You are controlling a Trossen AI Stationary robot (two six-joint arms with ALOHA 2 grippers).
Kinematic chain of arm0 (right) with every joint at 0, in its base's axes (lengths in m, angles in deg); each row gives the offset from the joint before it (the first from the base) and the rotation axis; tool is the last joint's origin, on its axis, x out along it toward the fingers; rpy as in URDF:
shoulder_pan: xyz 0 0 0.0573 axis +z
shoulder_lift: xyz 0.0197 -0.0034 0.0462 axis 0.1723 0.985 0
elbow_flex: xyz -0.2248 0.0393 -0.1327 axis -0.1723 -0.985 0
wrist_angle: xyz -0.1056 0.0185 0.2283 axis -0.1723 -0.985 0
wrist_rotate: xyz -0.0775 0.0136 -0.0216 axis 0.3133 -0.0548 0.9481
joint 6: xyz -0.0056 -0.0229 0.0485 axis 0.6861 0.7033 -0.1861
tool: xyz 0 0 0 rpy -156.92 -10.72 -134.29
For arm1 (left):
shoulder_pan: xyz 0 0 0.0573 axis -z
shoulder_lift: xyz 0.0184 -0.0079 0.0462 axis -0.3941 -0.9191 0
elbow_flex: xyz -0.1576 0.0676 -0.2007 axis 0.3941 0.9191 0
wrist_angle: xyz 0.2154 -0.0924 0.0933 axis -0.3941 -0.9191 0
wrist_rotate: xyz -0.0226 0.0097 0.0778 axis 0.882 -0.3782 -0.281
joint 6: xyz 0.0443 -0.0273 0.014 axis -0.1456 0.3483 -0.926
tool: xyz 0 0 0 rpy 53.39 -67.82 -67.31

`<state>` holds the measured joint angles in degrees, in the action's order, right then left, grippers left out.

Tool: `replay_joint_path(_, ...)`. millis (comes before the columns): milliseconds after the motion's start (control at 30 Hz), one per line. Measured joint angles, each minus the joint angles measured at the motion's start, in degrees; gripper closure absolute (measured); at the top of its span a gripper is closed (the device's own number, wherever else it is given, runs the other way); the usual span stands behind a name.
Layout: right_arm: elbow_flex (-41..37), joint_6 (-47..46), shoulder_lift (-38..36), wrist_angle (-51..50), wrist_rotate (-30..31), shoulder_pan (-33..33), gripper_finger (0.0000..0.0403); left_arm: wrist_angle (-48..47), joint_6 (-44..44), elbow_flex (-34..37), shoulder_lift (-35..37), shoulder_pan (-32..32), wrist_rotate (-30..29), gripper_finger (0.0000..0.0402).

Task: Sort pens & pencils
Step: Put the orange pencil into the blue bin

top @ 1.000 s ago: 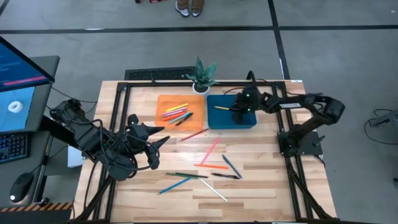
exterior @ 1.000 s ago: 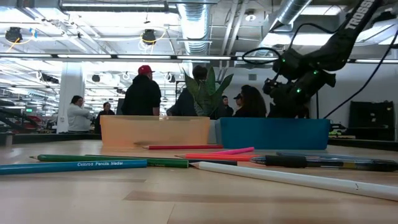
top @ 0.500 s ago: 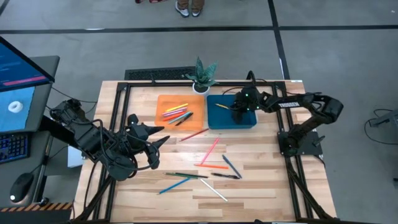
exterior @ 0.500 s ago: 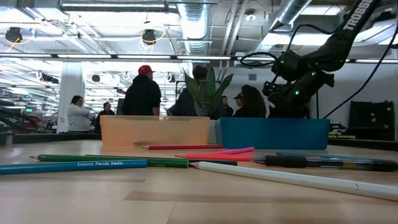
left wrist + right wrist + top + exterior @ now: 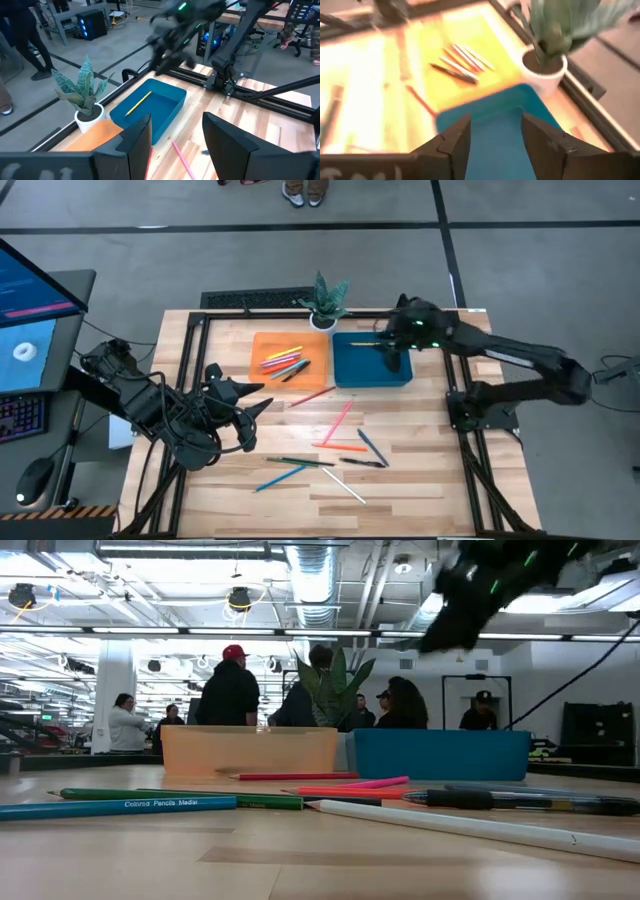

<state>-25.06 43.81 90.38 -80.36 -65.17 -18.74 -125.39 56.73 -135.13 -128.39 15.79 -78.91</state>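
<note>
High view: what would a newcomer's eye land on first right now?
Probably the two bright trays at the table's far edge: the orange tray with a bunch of coloured pencils, and the blue tray beside it holding one yellow pencil. The right hand hangs open over the blue tray, while loose pens and pencils lie scattered on the wood nearer the front.

grey floor (image 5: 560,290), ceiling ducts (image 5: 318,575)

I see an orange tray (image 5: 262,348) with red, yellow and blue pencils (image 5: 284,362); a blue tray (image 5: 350,370) with one yellow pencil (image 5: 138,102); a green plant (image 5: 329,295) in a white pot (image 5: 543,71); pale wood table (image 5: 420,480).
</note>
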Motion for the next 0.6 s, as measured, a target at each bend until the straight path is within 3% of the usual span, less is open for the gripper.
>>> replay_joint_path(133,1.45,-8.09,-11.31,-13.06,9.86,11.28,0.0214,0.0,-1.07,0.0,0.01,0.0,0.0,0.0235)
replay_joint_path(267,1.45,-23.35,-17.81,-25.73,20.5,27.79,0.0227,0.0,-1.2,0.0,0.01,0.0,0.0,0.0235)
replay_joint_path(433,1.39,-44.41,-16.96,-32.94,35.95,50.88,0.0234,0.0,-1.21,0.0,0.0,0.0,0.01,0.0235)
replay_joint_path(600,1.38,-62.41,-8.56,-34.6,46.59,67.95,0.0232,0.09,-0.83,0.0,0.01,0.0,0.75,0.0235)
